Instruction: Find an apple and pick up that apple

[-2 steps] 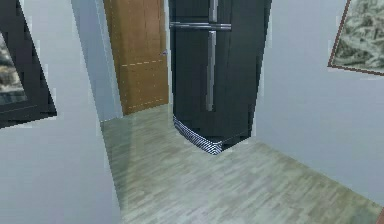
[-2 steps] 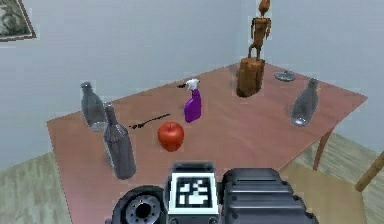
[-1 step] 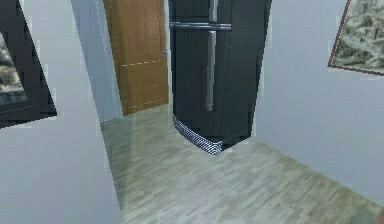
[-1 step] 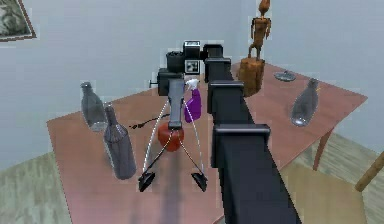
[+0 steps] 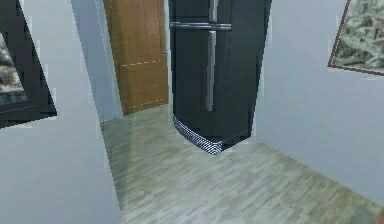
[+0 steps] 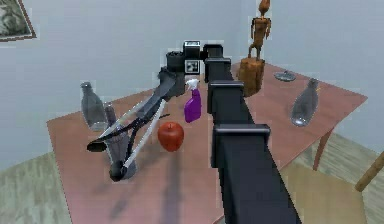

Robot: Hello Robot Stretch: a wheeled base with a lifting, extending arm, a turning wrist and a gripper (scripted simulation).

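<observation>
In the arm side view a red apple (image 6: 171, 135) rests on a reddish-brown table (image 6: 330, 95). My dark arm rises from the bottom edge to two white marked squares. From there the gripper (image 6: 110, 158) reaches down and to the left over the tabletop, its thin fingers (image 6: 135, 125) passing just left of the apple. I cannot tell whether they touch the apple. I cannot tell whether the gripper holds anything.
The table also carries a purple spray bottle (image 6: 192, 103), three glass bottles (image 6: 90, 103) (image 6: 306, 103), a wooden figure (image 6: 259, 45) and a small dish (image 6: 285, 75). The forward view has a black fridge (image 5: 215, 70), a wooden door (image 5: 140, 55), framed wall pictures (image 5: 365, 35) and open plank floor (image 5: 240, 185).
</observation>
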